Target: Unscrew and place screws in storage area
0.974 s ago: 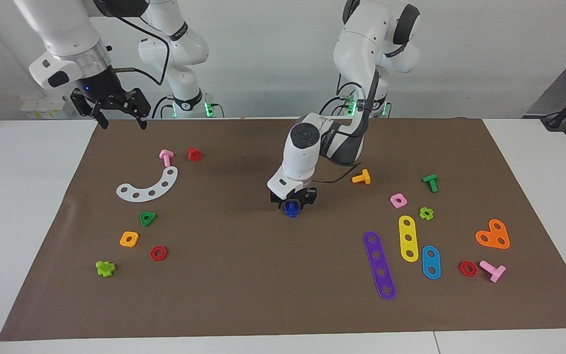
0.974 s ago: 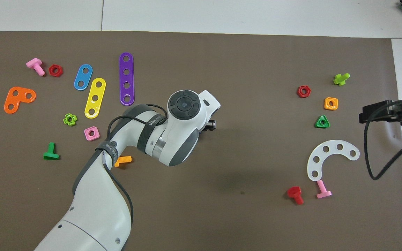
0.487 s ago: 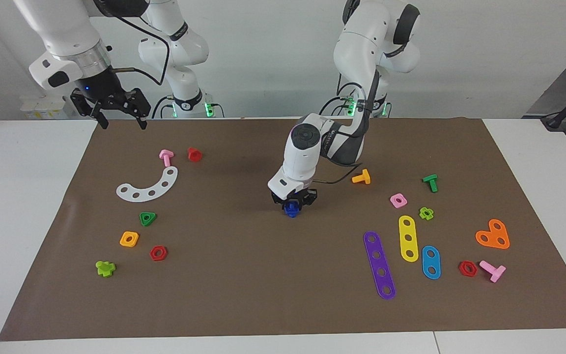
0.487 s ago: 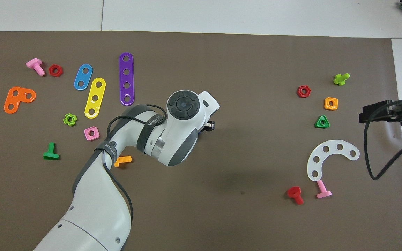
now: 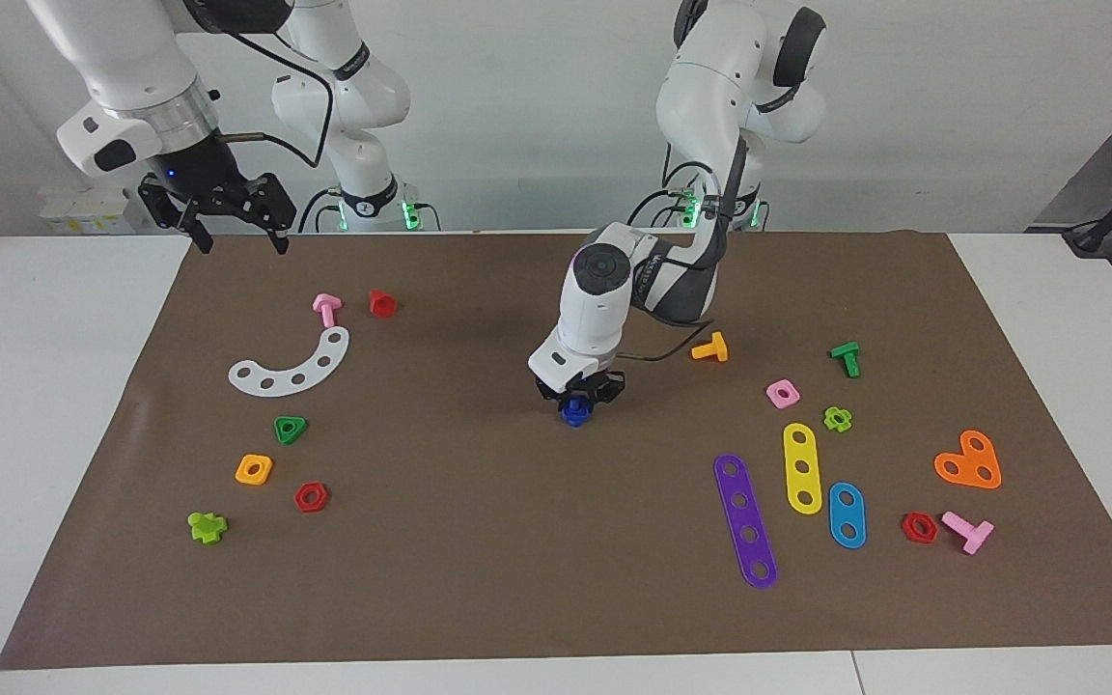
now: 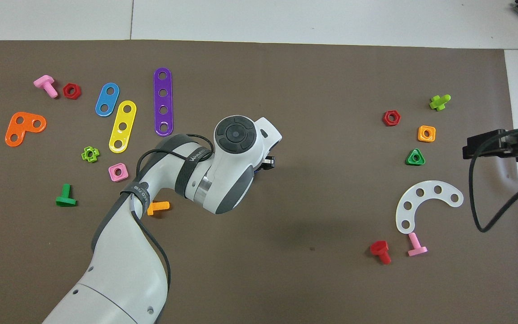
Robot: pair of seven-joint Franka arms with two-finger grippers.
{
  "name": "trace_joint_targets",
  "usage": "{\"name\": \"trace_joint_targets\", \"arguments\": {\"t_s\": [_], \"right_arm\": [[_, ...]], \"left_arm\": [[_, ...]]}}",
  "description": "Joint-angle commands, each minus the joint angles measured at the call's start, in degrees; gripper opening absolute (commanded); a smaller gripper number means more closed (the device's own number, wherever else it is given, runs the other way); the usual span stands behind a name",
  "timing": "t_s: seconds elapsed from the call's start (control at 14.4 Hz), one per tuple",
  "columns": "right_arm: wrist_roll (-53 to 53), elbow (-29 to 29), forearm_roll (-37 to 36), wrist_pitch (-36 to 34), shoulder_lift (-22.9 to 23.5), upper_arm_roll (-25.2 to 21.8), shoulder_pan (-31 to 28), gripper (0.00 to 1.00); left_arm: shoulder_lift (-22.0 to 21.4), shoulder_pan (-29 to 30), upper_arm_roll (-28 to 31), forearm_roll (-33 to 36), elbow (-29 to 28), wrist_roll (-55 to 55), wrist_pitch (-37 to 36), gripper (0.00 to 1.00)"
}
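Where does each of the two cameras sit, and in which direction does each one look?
Facing view: high across the table, looking at the robots; both arms show in part, the left gripper low on the blue screw at the brown mat's middle, the right gripper waiting raised over the mat's edge.
Overhead view: high above the robots' end, looking steeply down; the left arm reaches into its middle and hides the screw, and the right gripper shows at the edge.
Shared: the mat and the white curved strip, seen half a turn apart.
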Motion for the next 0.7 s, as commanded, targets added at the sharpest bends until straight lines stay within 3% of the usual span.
{"name": "trace_joint_targets", "arguments": {"t_s": [0.0,0.42,0.63], "right_arm": [[-1.1,-1.1,0.9,0.5,-0.9,0.1,-0.3,1.00],[-1.1,-1.1,0.9,0.5,-0.9,0.1,-0.3,1.00],[-1.1,-1.1,0.9,0.5,-0.9,0.1,-0.3,1.00]], "left_arm": [[-1.4,0.0,0.5,1.1,-0.2,0.4,-2.1,0.38],[-1.1,0.1,0.5,1.0,3.2,0.4,-5.6,0.38],[0.8,1.2,0.8,0.3,10.2,0.4,-13.6,0.39]]}}
